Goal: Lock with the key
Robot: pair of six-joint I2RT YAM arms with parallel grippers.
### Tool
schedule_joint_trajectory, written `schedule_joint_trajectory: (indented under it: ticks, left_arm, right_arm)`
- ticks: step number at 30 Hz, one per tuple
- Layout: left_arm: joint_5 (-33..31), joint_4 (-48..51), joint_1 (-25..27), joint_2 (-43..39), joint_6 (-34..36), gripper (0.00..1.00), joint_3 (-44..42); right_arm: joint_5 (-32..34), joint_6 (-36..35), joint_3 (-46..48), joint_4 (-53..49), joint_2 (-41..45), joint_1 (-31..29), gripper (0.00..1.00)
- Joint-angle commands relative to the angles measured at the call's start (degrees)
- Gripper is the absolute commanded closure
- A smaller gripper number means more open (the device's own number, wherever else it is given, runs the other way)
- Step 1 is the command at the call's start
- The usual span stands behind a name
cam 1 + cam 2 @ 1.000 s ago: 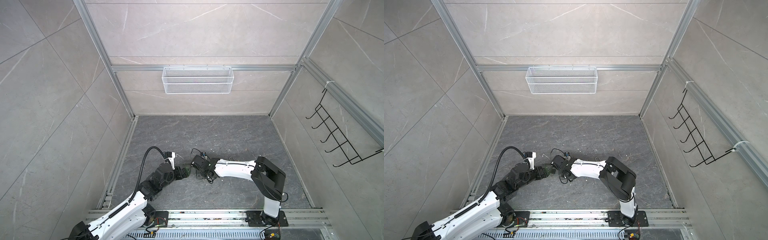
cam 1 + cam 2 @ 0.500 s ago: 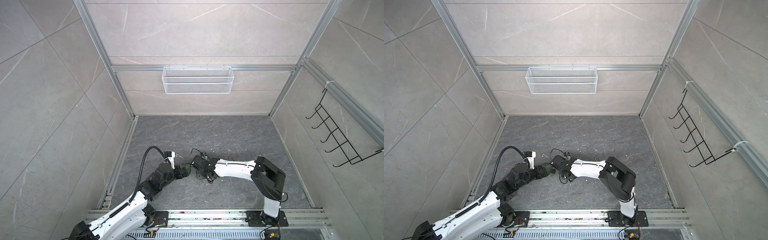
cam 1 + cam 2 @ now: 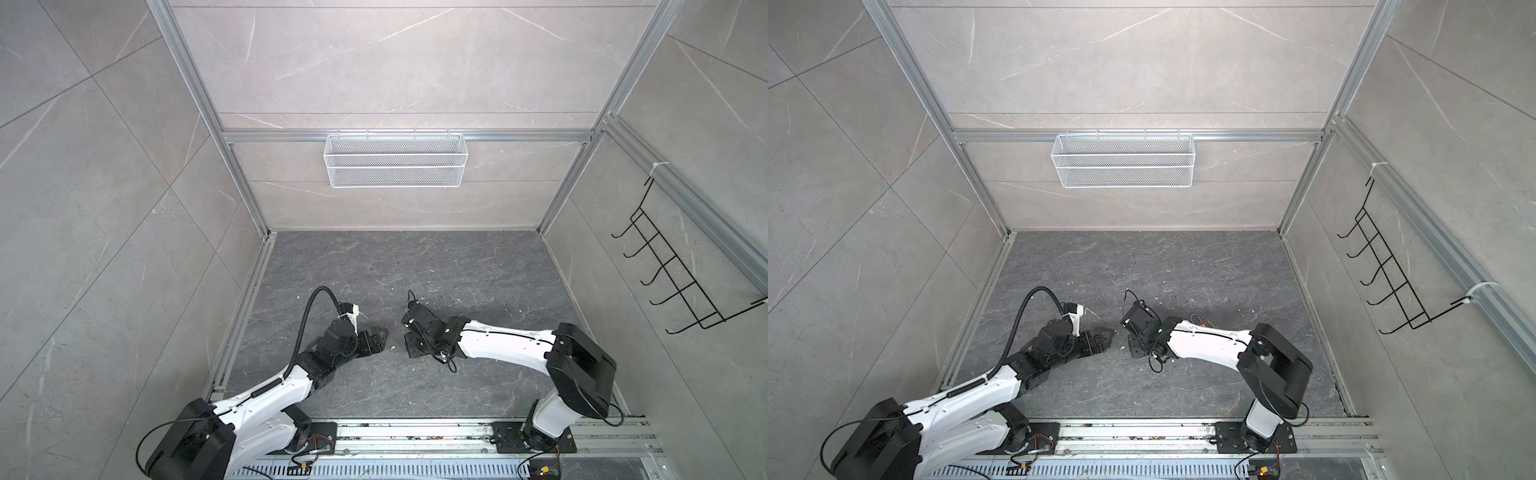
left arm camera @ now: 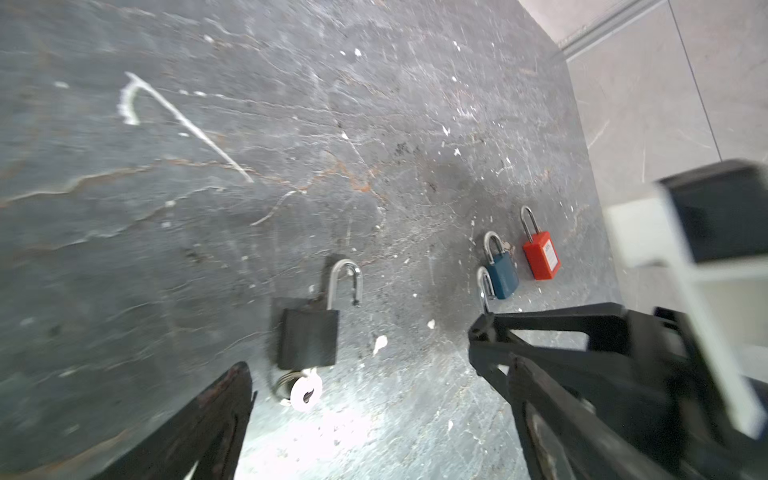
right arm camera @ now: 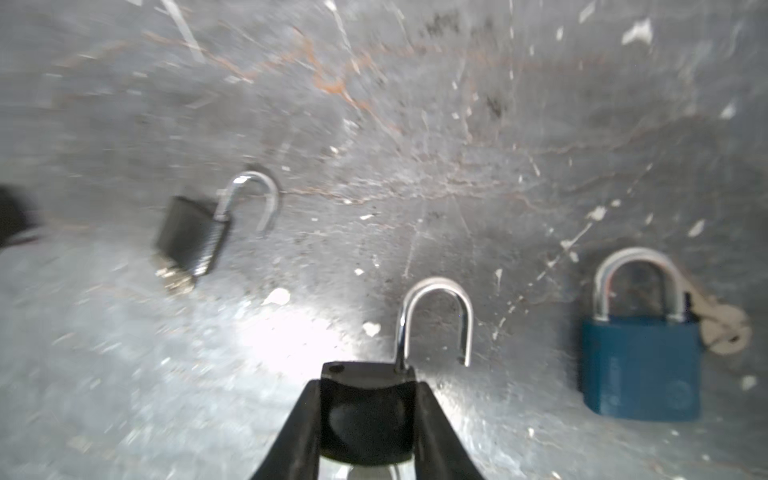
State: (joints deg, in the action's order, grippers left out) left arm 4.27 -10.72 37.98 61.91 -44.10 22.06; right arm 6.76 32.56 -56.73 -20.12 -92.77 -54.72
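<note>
Though labelled, the red padlock (image 4: pixel 538 262) — blurred — is illegible.

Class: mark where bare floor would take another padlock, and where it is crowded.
Free: the far floor up to the back wall; also the strip by the front rail. Crowded: around left gripper, loose black padlock, right gripper clamping held padlock, blue padlock, red padlock.

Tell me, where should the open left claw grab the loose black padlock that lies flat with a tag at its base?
Probably the black padlock by its body, across the two narrow sides, coming down from above. It lies flat, so its wide faces cannot both be reached. The open shackle takes one end and the key tag the other. The left gripper is open.
</note>
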Motion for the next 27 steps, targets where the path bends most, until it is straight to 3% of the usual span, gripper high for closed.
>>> schedule_joint_trajectory:
  ticks: [1, 14, 27]
  left_arm:
    - [4.74, -6.63, -0.27, 3.57, 1.34, 0.04, 5.23]
    - [23.91, -23.0, -1.32, 18.02, -5.95, 0.14, 10.94]
    - [28.23, -24.11, -0.84, 22.15, -6.97, 0.39, 12.34]
  right_arm:
    - [-1.86, -7.84, 1.44, 2.39, 4.68, 0.23, 0.76]
    - [-2.76, -15.13, 3.08, 2.29, 13.18, 0.48, 0.79]
    - [-3.45, -15.22, 1.93, 2.55, 12.47, 0.52, 0.81]
